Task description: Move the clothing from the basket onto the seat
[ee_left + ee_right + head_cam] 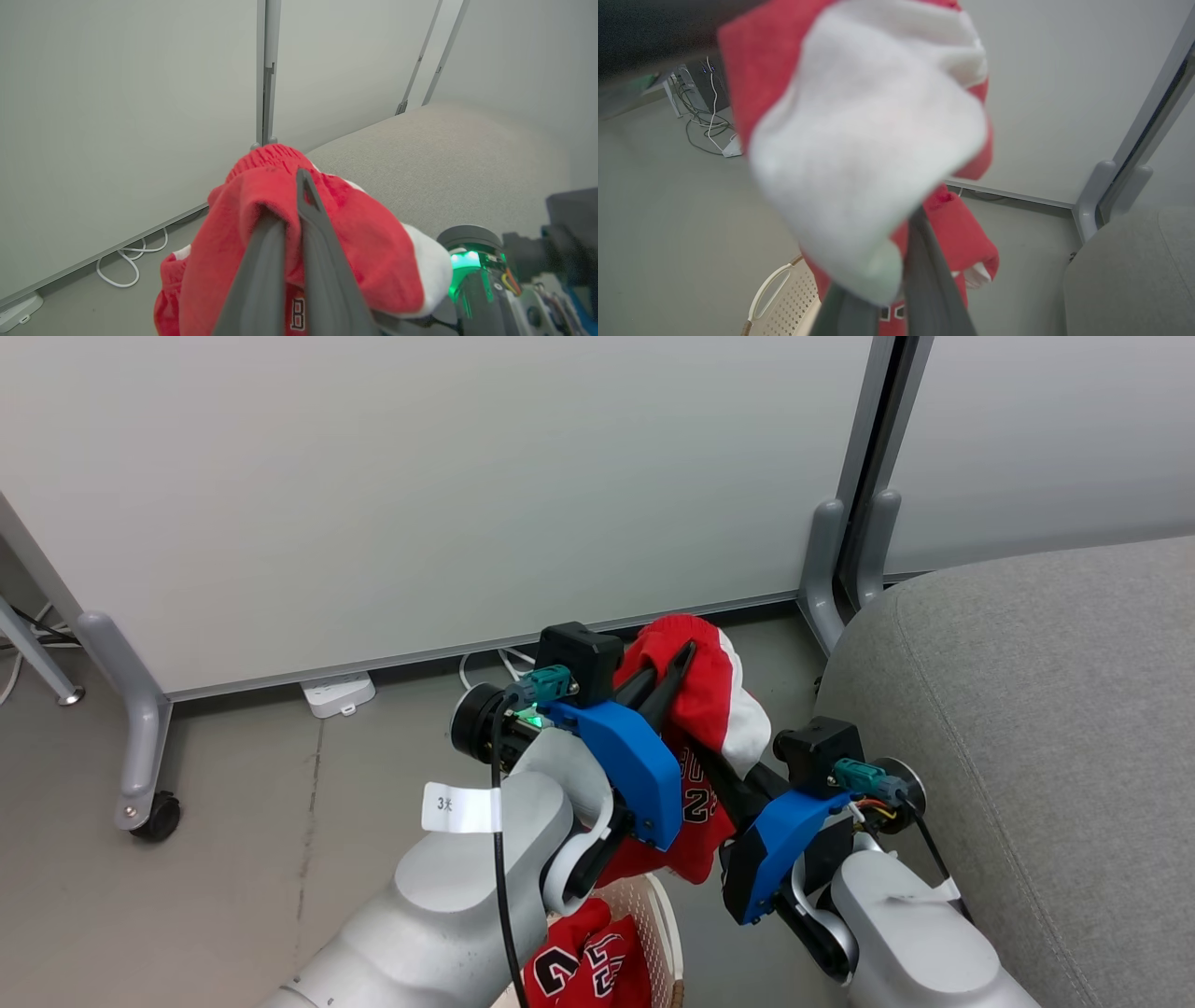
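The left gripper and right gripper are both pinched shut on a red garment hanging just beside the seat; light, limp and slippery, it likely holds best by a bunched fold.

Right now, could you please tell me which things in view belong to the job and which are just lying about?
Job in hand: held garment; left pincer and right pincer, both shut on it; basket; clothing inside it; seat.

Lying about: power strip; white cables; partition panels; caster.
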{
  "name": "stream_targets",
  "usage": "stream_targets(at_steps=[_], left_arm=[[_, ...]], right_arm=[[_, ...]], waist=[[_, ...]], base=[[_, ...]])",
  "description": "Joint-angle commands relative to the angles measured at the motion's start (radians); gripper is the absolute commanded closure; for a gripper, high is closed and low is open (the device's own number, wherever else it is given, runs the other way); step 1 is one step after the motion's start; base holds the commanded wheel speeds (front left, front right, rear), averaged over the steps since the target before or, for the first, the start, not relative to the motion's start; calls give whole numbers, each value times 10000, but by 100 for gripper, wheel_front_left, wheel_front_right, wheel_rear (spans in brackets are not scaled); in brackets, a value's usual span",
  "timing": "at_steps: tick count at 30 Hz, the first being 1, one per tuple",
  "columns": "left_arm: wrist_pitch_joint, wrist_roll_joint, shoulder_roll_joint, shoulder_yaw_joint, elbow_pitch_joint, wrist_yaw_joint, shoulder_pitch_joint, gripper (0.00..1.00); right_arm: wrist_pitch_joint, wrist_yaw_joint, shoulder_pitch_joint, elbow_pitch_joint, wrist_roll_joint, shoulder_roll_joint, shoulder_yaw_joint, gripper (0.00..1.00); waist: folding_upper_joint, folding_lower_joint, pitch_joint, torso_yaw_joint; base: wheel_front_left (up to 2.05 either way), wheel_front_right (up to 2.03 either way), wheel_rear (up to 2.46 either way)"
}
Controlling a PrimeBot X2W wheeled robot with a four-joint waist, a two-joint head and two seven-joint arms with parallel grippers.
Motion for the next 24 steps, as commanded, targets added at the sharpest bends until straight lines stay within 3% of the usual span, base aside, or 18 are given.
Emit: stream_targets(at_steps=[1,24], left_arm=[[-93,-21,7,-31,39,7,-177,100],[-396,-298,8,-158,465,-97,-169,100]], right_arm=[[-90,4,-170,103,77,-34,77,100],[-476,5,-428,890,583,-33,584,100]], waist=[[-1,-1,0,-4],[-1,-1,-132,-173]], base=[[0,0,0],[0,0,0]])
